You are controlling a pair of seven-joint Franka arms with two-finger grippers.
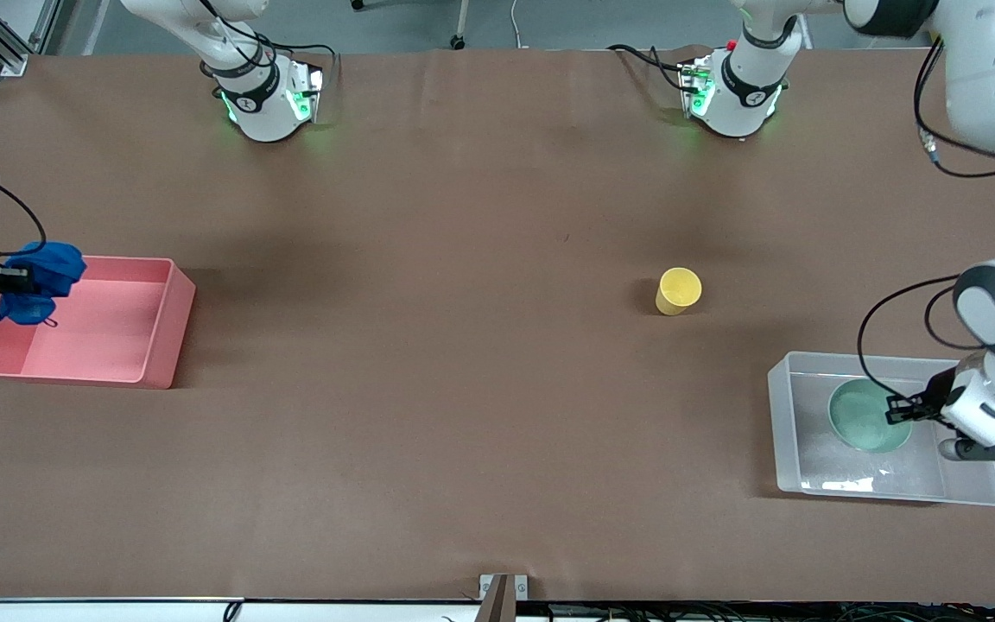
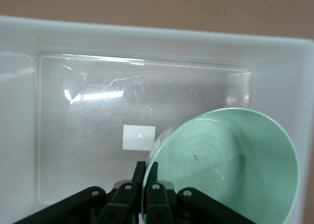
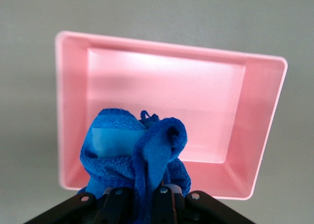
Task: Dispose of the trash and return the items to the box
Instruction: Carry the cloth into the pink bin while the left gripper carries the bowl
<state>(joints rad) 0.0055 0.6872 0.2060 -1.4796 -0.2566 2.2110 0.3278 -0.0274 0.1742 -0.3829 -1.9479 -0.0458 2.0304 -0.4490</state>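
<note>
My right gripper (image 1: pixel 27 278) is shut on the blue cloth wad (image 1: pixel 41 278) and holds it over the end of the pink bin (image 1: pixel 152 345); in the right wrist view the cloth (image 3: pixel 132 155) hangs above the bin (image 3: pixel 255 136). My left gripper (image 1: pixel 897 409) is shut on the rim of the mint-green bowl (image 1: pixel 860 415), inside the clear box (image 1: pixel 787 432). In the left wrist view the bowl (image 2: pixel 230 165) sits tilted over the box floor with its white sticker (image 2: pixel 138 136). The yellow cup (image 1: pixel 679 290) stands on the table, farther from the front camera than the box.
Both arm bases stand along the table's edge farthest from the front camera. The pink bin is at the right arm's end, the clear box at the left arm's end. Brown tabletop (image 1: pixel 463 389) lies between them.
</note>
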